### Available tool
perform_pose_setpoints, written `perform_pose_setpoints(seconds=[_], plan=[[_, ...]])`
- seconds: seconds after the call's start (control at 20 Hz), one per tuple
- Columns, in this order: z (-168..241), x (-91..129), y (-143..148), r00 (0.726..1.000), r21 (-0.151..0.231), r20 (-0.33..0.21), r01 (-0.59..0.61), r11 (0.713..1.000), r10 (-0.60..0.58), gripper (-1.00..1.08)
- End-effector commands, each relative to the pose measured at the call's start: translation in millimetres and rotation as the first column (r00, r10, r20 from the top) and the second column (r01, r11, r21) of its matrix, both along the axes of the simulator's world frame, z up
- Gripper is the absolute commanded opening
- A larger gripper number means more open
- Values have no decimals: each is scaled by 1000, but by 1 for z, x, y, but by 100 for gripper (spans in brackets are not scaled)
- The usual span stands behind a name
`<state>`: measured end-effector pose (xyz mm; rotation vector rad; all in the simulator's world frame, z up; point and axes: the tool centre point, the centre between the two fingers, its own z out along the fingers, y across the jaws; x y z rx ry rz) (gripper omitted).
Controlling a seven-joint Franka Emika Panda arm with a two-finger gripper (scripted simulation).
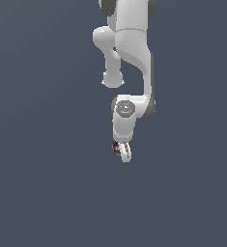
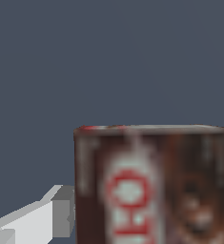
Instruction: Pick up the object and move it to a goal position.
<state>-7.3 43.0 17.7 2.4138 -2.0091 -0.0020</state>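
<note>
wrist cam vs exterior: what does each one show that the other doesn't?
Wrist view only: the box's face up close, dark brown with a blurred red-and-white label, and one grey finger pressed against its side.

Exterior view only: the whole white arm reaching down, with the tool at its tip; here the box is just a small dark patch beside the tool, mostly hidden.

Both: the box at the tool and a plain blue-grey background. No goal marker is visible in either.
</note>
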Motion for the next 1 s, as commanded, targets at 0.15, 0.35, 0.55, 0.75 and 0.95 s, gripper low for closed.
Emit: perform_pose_setpoints(seconds=[0.15, 0.35, 0.55, 0.75, 0.95], plan=[[-2, 1, 0, 1000, 0, 1, 0, 1000, 0, -100], [-2, 1, 0, 1000, 0, 1, 0, 1000, 0, -100], [-1, 1, 0, 1000, 1, 3, 0, 1000, 0, -100], [2, 0, -1, 1000, 1, 3, 0, 1000, 0, -100], [12, -4, -7, 1000, 1, 3, 0, 1000, 0, -100]])
